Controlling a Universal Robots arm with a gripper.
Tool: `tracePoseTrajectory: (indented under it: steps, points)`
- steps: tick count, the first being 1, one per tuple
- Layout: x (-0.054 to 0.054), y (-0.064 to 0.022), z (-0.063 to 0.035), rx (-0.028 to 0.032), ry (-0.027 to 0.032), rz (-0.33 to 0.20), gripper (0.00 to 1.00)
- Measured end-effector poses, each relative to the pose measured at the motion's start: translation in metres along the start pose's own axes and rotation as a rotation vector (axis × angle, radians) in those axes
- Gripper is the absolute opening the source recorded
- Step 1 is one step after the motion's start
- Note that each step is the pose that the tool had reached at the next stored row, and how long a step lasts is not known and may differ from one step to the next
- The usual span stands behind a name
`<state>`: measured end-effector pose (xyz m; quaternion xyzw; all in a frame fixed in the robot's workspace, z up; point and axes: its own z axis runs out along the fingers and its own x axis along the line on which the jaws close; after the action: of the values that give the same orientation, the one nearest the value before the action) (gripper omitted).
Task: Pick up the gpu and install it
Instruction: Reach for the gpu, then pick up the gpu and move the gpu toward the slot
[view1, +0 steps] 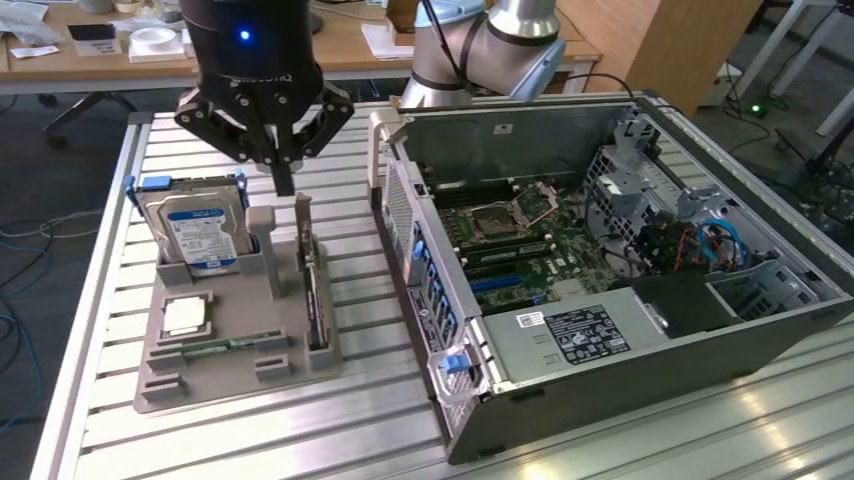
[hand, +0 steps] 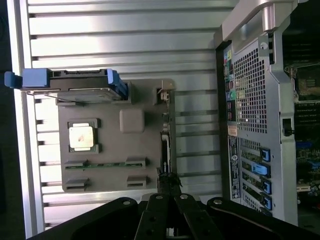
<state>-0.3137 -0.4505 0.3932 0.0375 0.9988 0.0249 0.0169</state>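
The gpu (view1: 311, 275) is a thin dark card standing on its edge in a slot of the grey holder (view1: 247, 375). In the wrist view the gpu (hand: 165, 137) shows edge-on, with its silver bracket at one end. My gripper (view1: 284, 188) hangs just above the card's far end, a little toward the exterior view's left, shut with nothing between its fingers. In the wrist view the gripper (hand: 169, 179) has its tips together over the card's end. The open computer case (view1: 441, 300) lies at the exterior view's right, its motherboard (view1: 534, 240) exposed.
On the same holder stand a blue-labelled hard drive (view1: 200, 232), a square processor (view1: 184, 317) and a green RAM stick (view1: 227, 344). The case's rear wall (hand: 250, 110) rises close beside the holder. A slatted aluminium table (view1: 360, 420) carries everything. Desks stand behind.
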Motion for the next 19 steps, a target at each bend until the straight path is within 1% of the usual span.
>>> tracePoseTrajectory:
  steps: [3, 19]
  points:
    - [0.0008, -0.0045, -0.0002, -0.0001, -0.0001, 0.0, 0.11]
    - [0.001, -0.0048, -0.0002, -0.0001, -0.0001, 0.0, 0.11]
